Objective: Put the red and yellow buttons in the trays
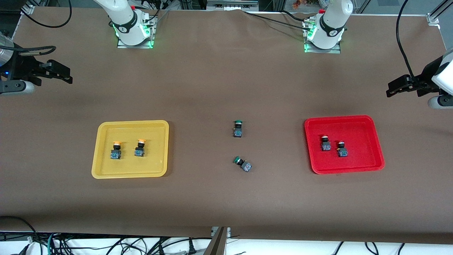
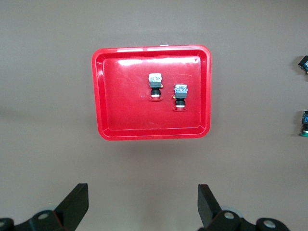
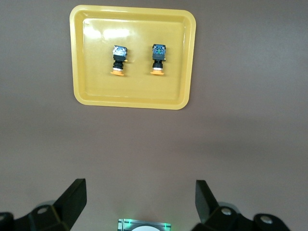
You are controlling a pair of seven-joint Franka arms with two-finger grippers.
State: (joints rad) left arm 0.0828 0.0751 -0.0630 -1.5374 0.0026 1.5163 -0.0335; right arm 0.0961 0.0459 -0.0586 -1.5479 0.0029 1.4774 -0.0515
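Red buttons (image 1: 333, 146) in red tray (image 1: 368, 164), yellow buttons (image 1: 128, 148) in yellow tray (image 1: 102, 170), left gripper (image 2: 143, 204) and right gripper (image 3: 139, 199) wide, raised well apart from both.

I find no words, brands or numbers I can read anywhere. The bluish bases of my buttons in the yellow tray (image 3: 82, 57) and the red tray (image 2: 103, 96) carry small pale marks, perhaps printing, but they are too small for me to make out.
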